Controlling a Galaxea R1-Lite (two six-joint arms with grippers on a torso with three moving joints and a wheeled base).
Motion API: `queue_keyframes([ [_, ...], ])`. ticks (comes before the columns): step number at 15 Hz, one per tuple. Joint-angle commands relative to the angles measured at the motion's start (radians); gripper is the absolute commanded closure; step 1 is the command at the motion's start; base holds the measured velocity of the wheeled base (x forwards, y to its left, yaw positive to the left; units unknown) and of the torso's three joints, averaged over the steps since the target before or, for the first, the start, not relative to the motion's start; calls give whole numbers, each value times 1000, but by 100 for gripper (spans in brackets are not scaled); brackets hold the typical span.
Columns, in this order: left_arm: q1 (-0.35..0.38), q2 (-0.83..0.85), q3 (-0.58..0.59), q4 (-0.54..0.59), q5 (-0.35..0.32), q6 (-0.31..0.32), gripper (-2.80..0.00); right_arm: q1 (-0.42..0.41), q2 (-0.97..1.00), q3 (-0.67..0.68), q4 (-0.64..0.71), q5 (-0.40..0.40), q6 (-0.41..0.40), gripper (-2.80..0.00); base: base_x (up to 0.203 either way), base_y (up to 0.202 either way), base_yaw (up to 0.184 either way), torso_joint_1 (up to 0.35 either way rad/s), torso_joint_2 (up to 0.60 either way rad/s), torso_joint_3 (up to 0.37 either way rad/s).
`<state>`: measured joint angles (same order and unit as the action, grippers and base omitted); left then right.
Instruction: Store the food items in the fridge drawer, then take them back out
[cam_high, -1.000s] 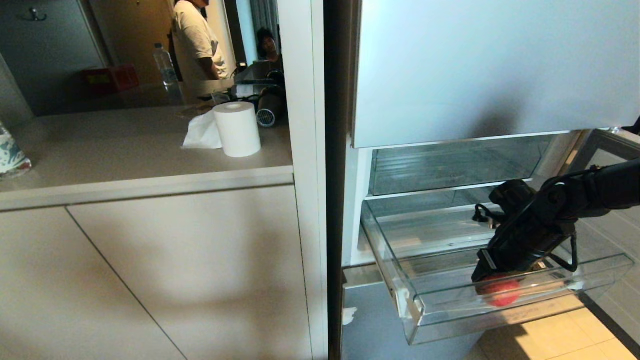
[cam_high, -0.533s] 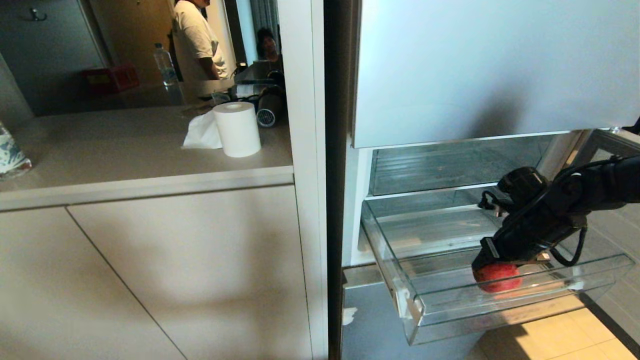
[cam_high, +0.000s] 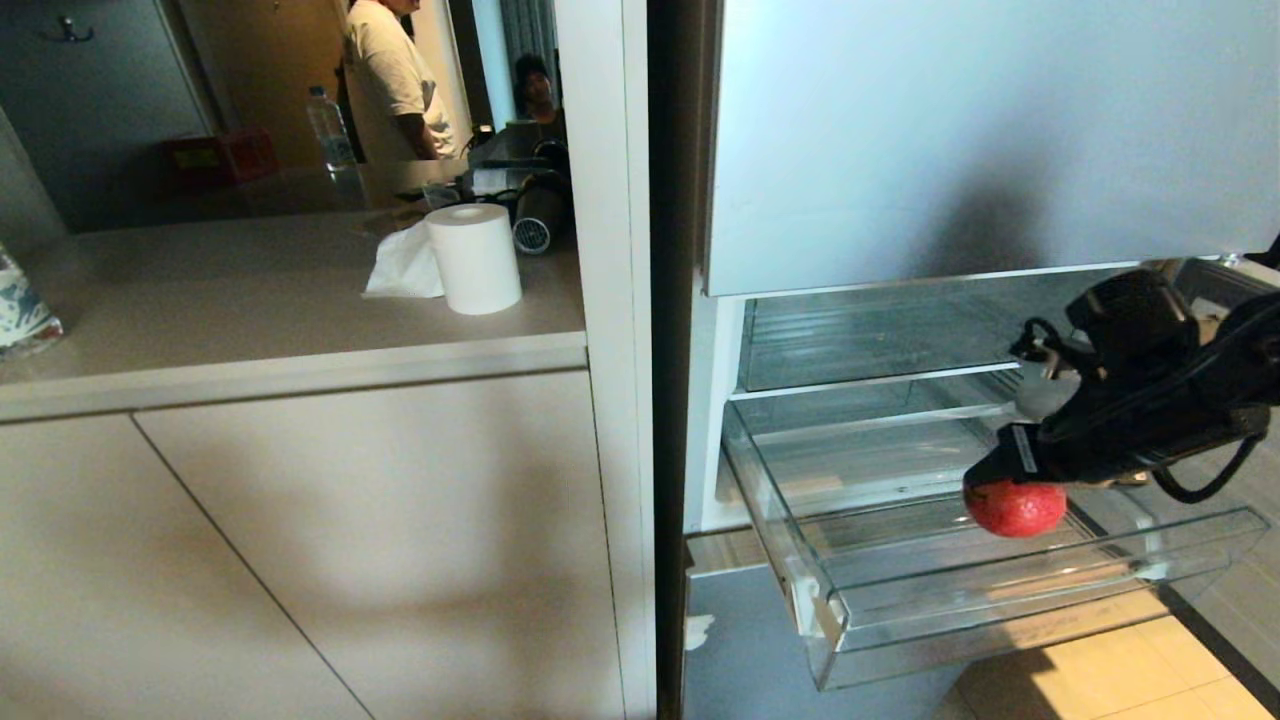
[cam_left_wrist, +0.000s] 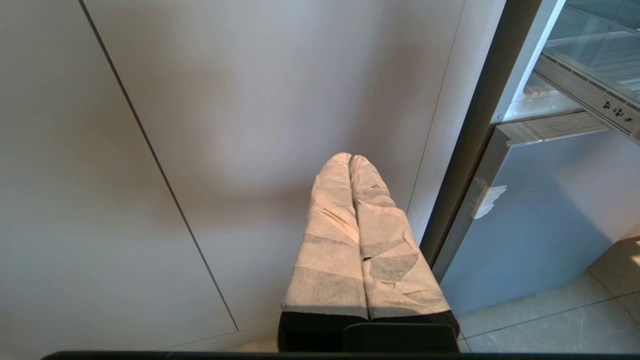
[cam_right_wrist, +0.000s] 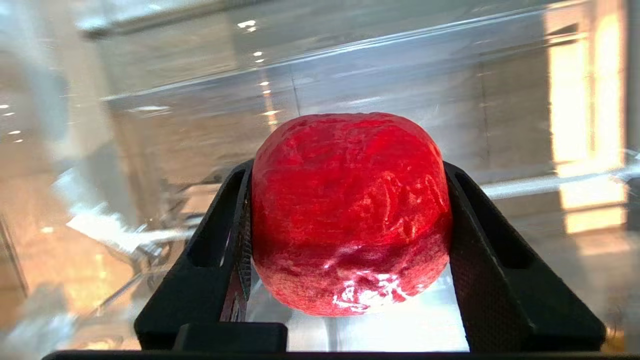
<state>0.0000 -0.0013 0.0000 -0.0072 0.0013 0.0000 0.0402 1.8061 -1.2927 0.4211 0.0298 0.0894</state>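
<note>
The right gripper (cam_high: 985, 480) held the red fruit (cam_high: 1014, 507) above the fridge drawer (cam_high: 1000, 590), its two black fingers (cam_right_wrist: 220, 260) pressed against opposite flanks of the fruit, as the right wrist view showed plainly. In the head view the fruit hung clear of the drawer's floor, at about the height of the side walls and over the right-hand part of the bin, behind the tall front lip. The drawer stood pulled out below the upper fridge door panel (cam_high: 950, 140), and through its clear walls nothing else could be made out inside it.

The orange fruit appeared in none of the views, so its place could not be told. Judged from that, the storing half looked finished and the take-out half was under way: the red fruit was gripped and raised off the drawer floor but not yet carried past the front lip or set down anywhere. What remained, at the least, was to bring this fruit out of the drawer and put it down; whether the orange one had already come out could not be settled.

The left gripper (cam_left_wrist: 351, 160) was parked low, well to the left of the drawer in front of the cabinet front (cam_left_wrist: 225, 100), its wrapped fingers (cam_left_wrist: 330, 240) pressed together on nothing.
</note>
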Motion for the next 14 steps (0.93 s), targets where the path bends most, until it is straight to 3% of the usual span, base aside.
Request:
queue_keyframes([
  [1,0,1,2,0,0,0,0,1,-181,55,1,0,-3,0,0,0,0,0,0,0],
  [7,0,1,2,0,0,0,0,3,-634,311,-32,-4,-13,0,0,0,0,0,0,0],
  [14,0,1,2,0,0,0,0,-15,-1390,908,-453,-48,-36,0,0,0,0,0,0,0],
])
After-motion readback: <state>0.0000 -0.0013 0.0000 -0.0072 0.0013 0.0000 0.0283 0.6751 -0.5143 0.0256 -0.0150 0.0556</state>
